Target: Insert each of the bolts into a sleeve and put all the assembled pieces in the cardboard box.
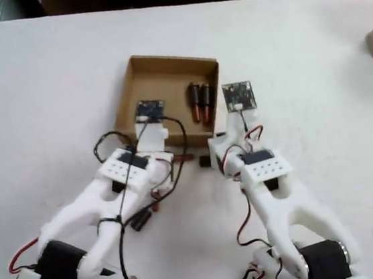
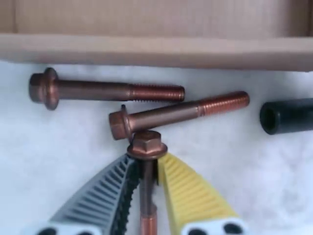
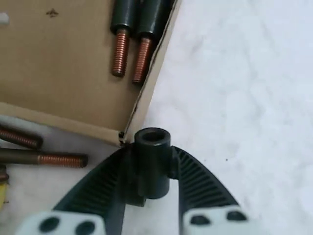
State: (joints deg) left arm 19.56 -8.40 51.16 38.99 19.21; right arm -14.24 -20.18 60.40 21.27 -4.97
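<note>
— While clamped head-outward in the left gripper (image 2: pixel 146 164), one bolt (image 2: pixel 146 147), caught from the left wrist; two loose bolts (image 2: pixel 105 91) on the table (image 2: pixel 49 171) just outside the cardboard box (image 2: pixel 156 49) wall.
— From the right wrist: right gripper (image 3: pixel 151 156) closed round a black sleeve (image 3: pixel 152 171) at the box's corner; two assembled pieces (image 3: pixel 124 14) inside, along one wall.
— Room?
— From above, wide white table past the box's far and side edges.

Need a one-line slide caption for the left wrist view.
Left gripper shut on a bolt; two loose bolts and a sleeve ahead, by the box.
</note>
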